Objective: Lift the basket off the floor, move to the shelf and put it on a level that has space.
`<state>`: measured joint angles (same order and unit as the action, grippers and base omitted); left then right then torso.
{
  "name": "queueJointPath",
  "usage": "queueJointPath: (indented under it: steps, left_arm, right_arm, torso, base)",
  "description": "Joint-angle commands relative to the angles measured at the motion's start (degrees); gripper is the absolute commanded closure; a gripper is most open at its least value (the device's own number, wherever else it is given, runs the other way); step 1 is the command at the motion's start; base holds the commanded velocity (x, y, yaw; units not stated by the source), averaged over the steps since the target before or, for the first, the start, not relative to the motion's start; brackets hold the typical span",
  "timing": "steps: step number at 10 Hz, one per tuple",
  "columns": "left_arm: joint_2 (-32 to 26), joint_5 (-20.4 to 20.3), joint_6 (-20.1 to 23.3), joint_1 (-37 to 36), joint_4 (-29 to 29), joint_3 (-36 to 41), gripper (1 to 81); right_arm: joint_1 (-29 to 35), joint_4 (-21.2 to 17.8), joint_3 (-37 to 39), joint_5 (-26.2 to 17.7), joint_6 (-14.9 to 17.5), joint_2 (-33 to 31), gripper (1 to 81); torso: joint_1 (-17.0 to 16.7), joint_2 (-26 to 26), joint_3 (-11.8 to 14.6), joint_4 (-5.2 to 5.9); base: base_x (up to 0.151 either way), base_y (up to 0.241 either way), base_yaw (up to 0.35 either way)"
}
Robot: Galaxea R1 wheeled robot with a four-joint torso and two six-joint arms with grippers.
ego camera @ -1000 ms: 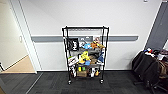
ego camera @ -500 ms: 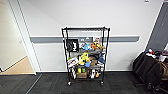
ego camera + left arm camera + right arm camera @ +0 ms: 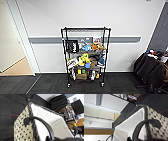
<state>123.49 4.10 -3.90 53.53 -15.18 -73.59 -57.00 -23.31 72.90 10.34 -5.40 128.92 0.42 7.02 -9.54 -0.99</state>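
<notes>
Where the earlier head views had the shelf [image 3: 85,56] slightly smaller, it now looms a little larger and sits near the middle of the picture, so the camera has drawn closer; the things themselves lie as they did. The shelf stands against the white wall [image 3: 100,15] on the dark carpet floor [image 3: 50,86], its top level [image 3: 86,29] bare while the lower tiers are crowded with toys [image 3: 86,60] and boxes. To the left an open doorway [image 3: 12,50] shows tan flooring; to the right a dark-draped worktop [image 3: 150,67] stands near the shelf's far side, with bare carpet between them and in front of the shelf's wheels.

The basket [image 3: 41,125] shows large in both wrist views, lifted clear above the carpet, its pale lining open upward and its dark rim [image 3: 145,112] whole. A dark loop handle [image 3: 42,123] arches close to each wrist camera. Each pincer is clamped on a handle.
</notes>
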Motion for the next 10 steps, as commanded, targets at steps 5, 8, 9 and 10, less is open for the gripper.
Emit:
queueJointPath:
  steps: [5,8,9,10]
  left_arm:
    - [-1.4,1.18,0.03,-6.19,0.06,2.14,81.1]
    - [-1.57,1.18,0.03,-6.11,0.06,2.23,81.1]
    - [-1.49,1.18,0.03,-6.11,0.06,2.23,81.1]
    - [-1.4,1.18,0.03,-6.11,0.06,2.14,81.1]
  right_arm:
    - [5.89,0.28,-2.51,-1.55,-0.05,-1.0,81.1]
    - [5.89,0.28,-2.6,-1.55,-0.05,-1.0,81.1]
    - [5.89,0.28,-2.51,-1.55,-0.05,-0.91,81.1]
    - [5.8,0.28,-2.51,-1.55,-0.05,-1.0,81.1]
  torso:
    - [-0.02,0.0,0.0,0.0]
    - [-0.02,0.0,0.0,0.0]
    - [-0.02,0.0,0.0,0.0]
    - [-0.02,0.0,0.0,0.0]
  base:
    - [0.099,0.0,0.0]
    - [0.114,0.0,0.0]
    - [0.115,0.0,0.0]
    - [0.114,0.0,0.0]
